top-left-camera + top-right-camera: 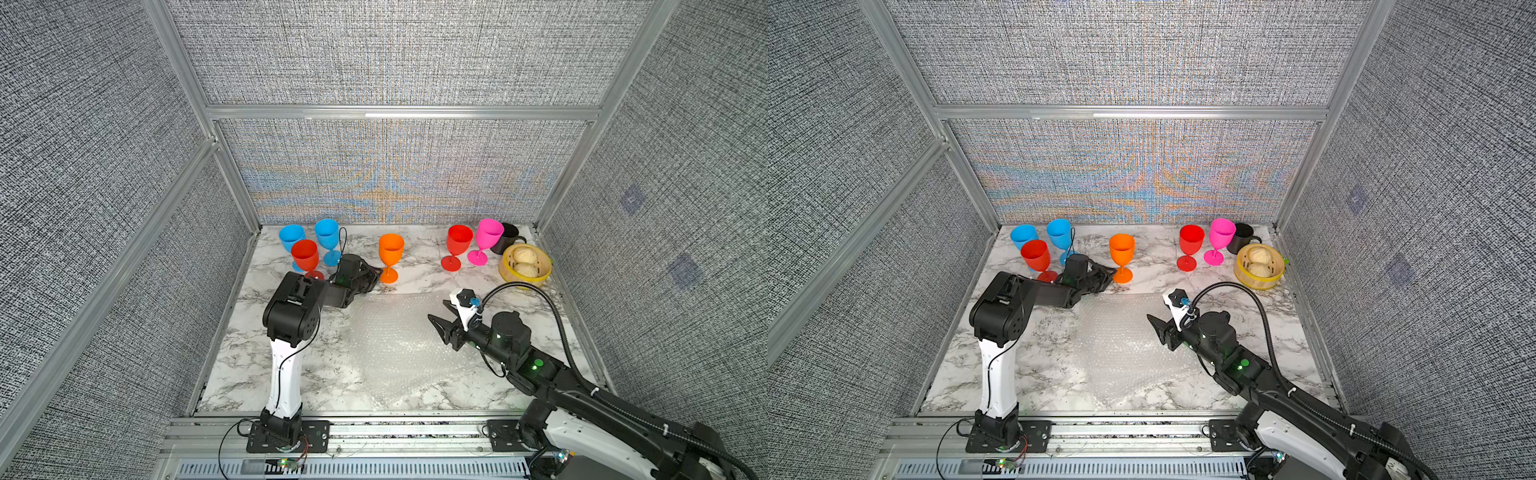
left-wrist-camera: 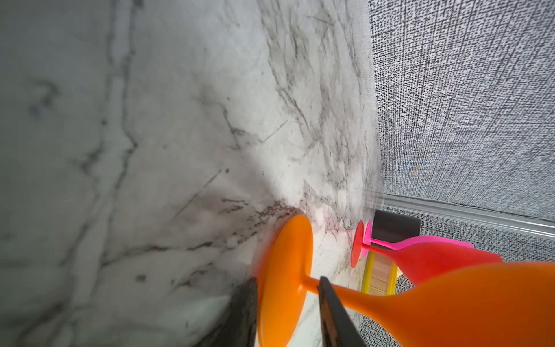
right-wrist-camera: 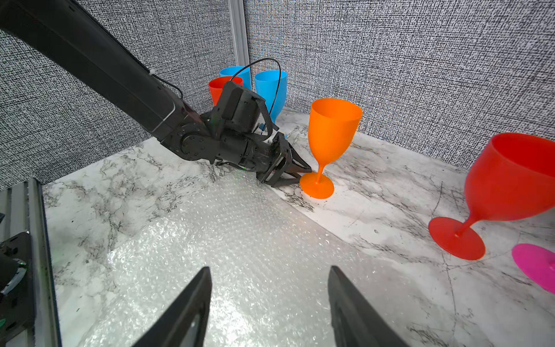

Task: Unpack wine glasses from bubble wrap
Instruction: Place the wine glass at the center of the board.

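Note:
An orange wine glass [image 1: 391, 249] [image 3: 333, 132] stands upright on its foot at the back middle of the marble table. My left gripper [image 1: 376, 278] [image 2: 287, 281] lies low beside it, jaws apart, with the orange foot and stem [image 2: 309, 282] between the fingers. The bubble wrap [image 1: 395, 332] [image 3: 225, 240] lies flat in the middle of the table. Above its right part hovers my right gripper [image 1: 436, 310] [image 3: 269, 268], open and holding nothing. Two blue glasses [image 1: 327, 232] and a red one [image 1: 304, 254] stand at the back left. A second red glass [image 1: 459, 241] and a pink one [image 1: 489, 232] stand at the back right.
A black mug [image 1: 509, 237] stands in the back right corner behind the pink glass. A yellow steamer basket [image 1: 508, 274] with buns sits in front of it. Grey fabric walls with aluminium posts close in three sides. The left forearm reaches over the table's left part.

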Robot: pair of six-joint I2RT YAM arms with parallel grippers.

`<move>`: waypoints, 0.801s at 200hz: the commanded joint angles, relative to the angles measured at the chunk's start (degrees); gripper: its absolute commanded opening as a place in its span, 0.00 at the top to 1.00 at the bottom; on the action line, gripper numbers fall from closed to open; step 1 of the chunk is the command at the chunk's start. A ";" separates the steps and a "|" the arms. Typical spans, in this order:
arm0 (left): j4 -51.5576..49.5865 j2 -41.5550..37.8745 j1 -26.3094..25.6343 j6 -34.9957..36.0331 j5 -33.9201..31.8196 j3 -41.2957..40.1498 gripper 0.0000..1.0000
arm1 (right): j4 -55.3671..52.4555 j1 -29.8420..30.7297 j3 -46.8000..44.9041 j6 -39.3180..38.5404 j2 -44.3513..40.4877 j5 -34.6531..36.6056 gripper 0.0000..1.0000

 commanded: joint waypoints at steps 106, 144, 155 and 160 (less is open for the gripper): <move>-22.37 -12.47 2.09 10.62 -5.71 1.81 0.55 | -4.50 0.03 3.51 0.05 -1.69 2.13 0.37; -27.99 -16.56 2.09 15.26 -7.25 3.34 0.55 | -3.38 0.08 3.47 0.12 -1.39 2.75 0.38; -28.11 -17.68 2.09 15.47 -6.71 2.84 0.55 | -3.73 0.04 3.78 0.23 -1.42 2.71 0.38; -28.46 -18.36 2.02 15.81 -6.20 2.65 0.55 | -4.14 0.05 4.00 0.23 -1.51 2.71 0.38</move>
